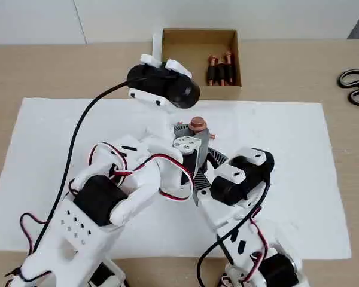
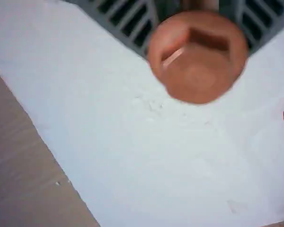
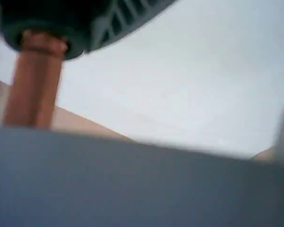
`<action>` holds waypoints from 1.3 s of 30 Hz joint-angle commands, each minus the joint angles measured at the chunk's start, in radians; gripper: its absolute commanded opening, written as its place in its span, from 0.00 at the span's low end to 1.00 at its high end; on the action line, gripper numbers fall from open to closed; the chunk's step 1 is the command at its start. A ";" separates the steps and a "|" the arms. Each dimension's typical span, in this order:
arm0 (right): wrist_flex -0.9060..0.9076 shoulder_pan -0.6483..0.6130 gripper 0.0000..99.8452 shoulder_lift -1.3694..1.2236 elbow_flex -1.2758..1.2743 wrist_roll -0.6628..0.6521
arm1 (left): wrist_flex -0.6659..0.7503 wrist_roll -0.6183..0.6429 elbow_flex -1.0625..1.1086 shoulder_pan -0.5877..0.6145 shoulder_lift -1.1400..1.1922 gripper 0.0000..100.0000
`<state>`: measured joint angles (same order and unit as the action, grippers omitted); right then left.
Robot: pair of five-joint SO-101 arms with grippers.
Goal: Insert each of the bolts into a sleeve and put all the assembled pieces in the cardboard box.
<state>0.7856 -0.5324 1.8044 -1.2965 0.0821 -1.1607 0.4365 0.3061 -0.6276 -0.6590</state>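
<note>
Scissors [image 1: 354,87] lie on bare table [image 1: 48,72], well apart from cardboard box [image 1: 188,54].

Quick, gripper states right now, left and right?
Left gripper: closed on the copper bolt.
Right gripper: cannot be told.

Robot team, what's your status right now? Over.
Left gripper shut on bolt, right gripper close beside. Bolt shaft inside sleeve. Three assembled pieces in cardboard box. Scissors far aside, out of the way.
</note>
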 commanded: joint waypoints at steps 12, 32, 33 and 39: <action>-0.025 0.002 0.00 0.012 0.017 -0.005 | -0.038 -0.018 0.019 0.003 -0.014 0.01; -0.025 0.002 0.00 0.012 0.017 -0.006 | -0.074 -0.012 0.087 0.003 -0.020 0.01; -0.025 0.002 0.00 0.012 0.017 -0.006 | -0.077 -0.012 0.088 0.003 -0.020 0.01; -0.027 0.002 0.00 0.012 0.017 -0.008 | -0.114 -0.012 0.090 0.002 -0.020 0.04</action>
<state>0.7856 -0.5355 1.8029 -1.3057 0.0821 -1.2329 0.4304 0.3844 -0.6306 -0.6790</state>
